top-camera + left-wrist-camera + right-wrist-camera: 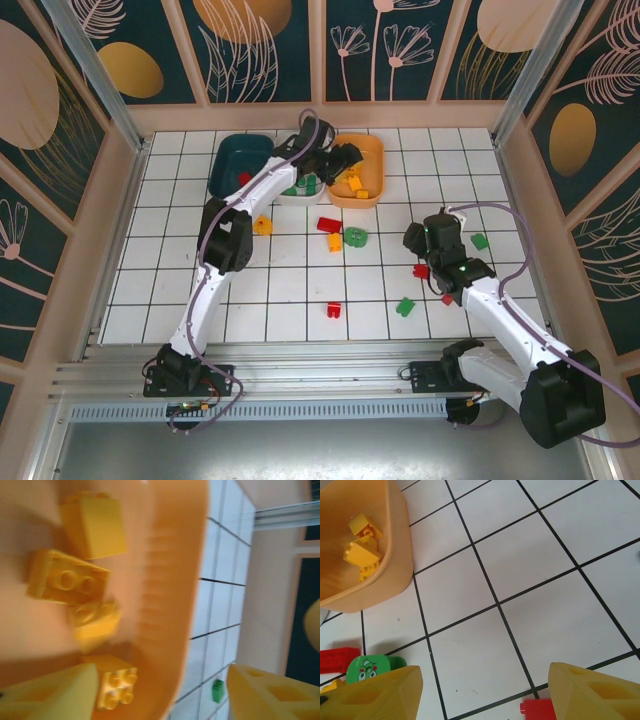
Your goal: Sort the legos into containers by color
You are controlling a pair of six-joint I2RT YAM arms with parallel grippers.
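Observation:
My left gripper (345, 158) is open over the orange container (372, 150), with nothing between its fingers. In the left wrist view several yellow legos lie inside the orange container (165, 580): one (92, 525) at the top, one (67, 577) below it, a blurred one (95, 617) and one (116, 680) by my left finger. My right gripper (420, 243) hangs open over a bare tile at mid right. A red lego (537, 711) lies close to its right finger (592, 692). A green lego (367, 667) and a red lego (337, 659) lie by its left finger.
The dark teal container (240, 163) stands at the back left. The white container (298, 190) holds green legos and is partly under my left arm. Loose legos dot the tiles: yellow (262, 225), red (328, 224), green (355, 237), red (333, 309), green (404, 306), green (479, 241).

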